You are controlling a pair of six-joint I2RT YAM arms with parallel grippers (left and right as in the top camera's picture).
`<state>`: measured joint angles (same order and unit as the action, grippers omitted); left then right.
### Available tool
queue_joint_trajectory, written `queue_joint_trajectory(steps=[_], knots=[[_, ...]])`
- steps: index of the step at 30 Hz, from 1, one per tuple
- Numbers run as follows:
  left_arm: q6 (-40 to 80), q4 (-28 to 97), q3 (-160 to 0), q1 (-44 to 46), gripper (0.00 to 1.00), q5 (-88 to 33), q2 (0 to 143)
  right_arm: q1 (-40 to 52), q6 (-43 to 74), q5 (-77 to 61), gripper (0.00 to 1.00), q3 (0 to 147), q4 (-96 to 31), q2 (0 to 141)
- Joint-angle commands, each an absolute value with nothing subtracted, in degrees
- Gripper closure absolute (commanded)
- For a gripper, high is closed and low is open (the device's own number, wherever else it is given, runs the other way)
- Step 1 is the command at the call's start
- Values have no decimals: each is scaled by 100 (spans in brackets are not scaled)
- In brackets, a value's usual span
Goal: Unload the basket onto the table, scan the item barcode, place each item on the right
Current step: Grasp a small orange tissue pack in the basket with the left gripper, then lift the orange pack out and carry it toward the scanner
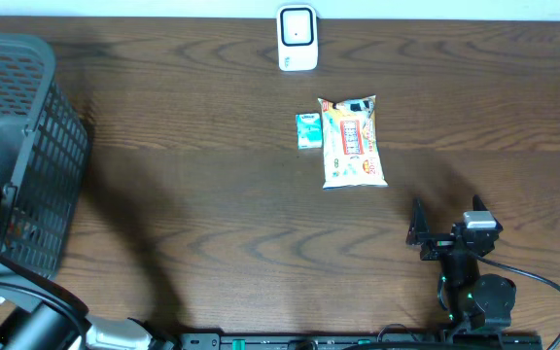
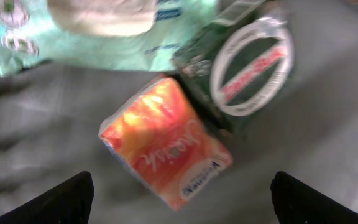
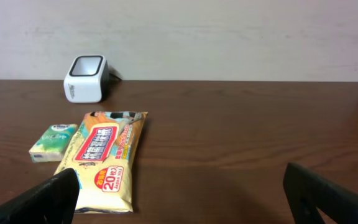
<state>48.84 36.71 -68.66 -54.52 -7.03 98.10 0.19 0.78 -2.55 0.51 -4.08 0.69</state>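
Left wrist view showed my left tool (image 2: 182, 190) spread wide and empty over the orange packet (image 2: 166, 149) in the basket (image 1: 37, 126), near a green pack (image 2: 247, 68) that I feared might snag, while my right tool (image 3: 188, 196) hung released too.

Dark brown wood-grain table (image 1: 212, 224), soft shadows along its left side. Plain pale wall (image 3: 229, 37) behind its far edge.
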Motion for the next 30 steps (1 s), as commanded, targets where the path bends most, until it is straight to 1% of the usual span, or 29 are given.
queue_joint_trajectory(steps=[1,5,8,10,11,12,15,20,24,26,29,30], knots=[[5391,3706,-6836,-5430,10,-683,10003,43,16,-207,1,32,-427,38],[5481,3682,-6836,-5430,10,-661,10171,43,16,-207,1,32,-427,38],[5481,3684,-6836,-5430,10,-390,10298,43,16,-207,1,32,-427,38],[5481,3671,-6836,-5430,12,-183,10372,43,16,-207,1,32,-427,38],[5476,3627,-6836,-5430,16,-165,10398,43,16,-207,1,32,-427,38],[5476,3564,-6836,-5430,18,-172,10422,43,16,-207,1,32,-427,38],[5474,3483,-6836,-5430,35,-169,10460,43,16,-207,1,32,-427,38],[5472,3437,-6836,-5430,59,-172,10462,43,16,-207,1,32,-427,38],[5384,3446,-6836,-5430,70,-263,10460,43,16,-207,1,32,-427,38],[5384,3448,-6836,-5430,71,-392,10444,43,16,-207,1,32,-427,38],[5387,3441,-6840,-5430,77,-685,10383,43,16,-207,1,32,-427,38],[5387,3444,-6849,-5430,81,-781,10353,43,16,-207,1,32,-427,38]])
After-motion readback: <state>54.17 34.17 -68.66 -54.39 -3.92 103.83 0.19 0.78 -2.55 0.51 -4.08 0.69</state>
